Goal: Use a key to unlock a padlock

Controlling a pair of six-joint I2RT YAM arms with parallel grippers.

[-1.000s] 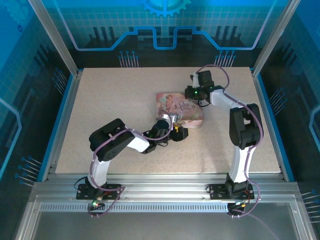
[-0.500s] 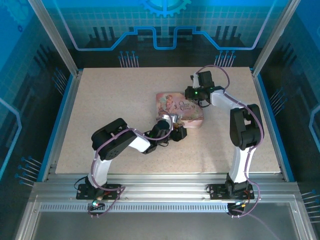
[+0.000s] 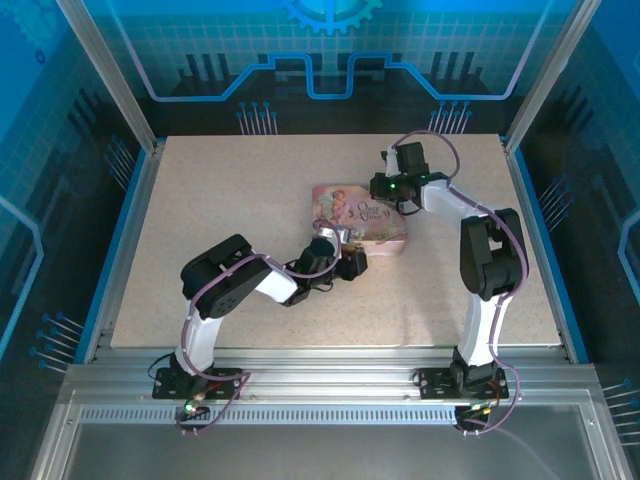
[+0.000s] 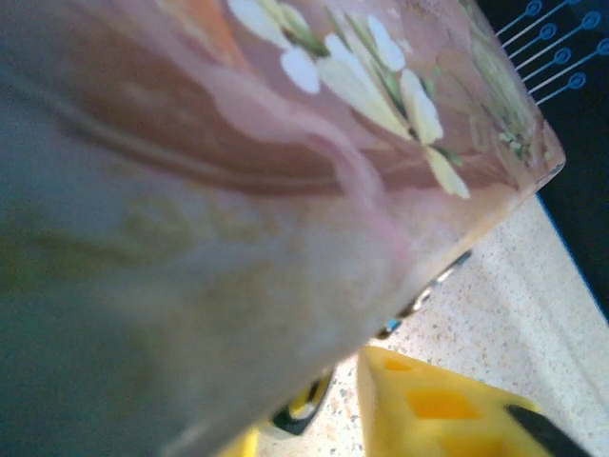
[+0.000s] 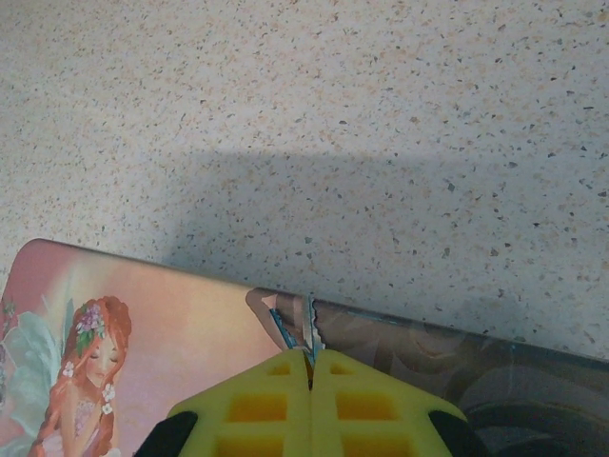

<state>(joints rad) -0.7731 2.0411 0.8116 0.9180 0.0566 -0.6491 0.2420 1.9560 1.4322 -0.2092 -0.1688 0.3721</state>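
The right gripper (image 5: 309, 362) is pinching a small toothed key (image 5: 304, 328) over the pink box's (image 5: 143, 324) edge, bottom centre. The left gripper (image 3: 348, 262) is crowding the box mid-frame, and I cannot tell its grip. What seems to be the padlock (image 4: 423, 297) is peeking from beneath the box, lower centre.

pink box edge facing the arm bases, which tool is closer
Left. The left tool sits right at that near edge of the pink box; the right tool is at its far edge.

pink box (image 3: 365, 226), seemingly flat, on table (image 3: 220, 200)
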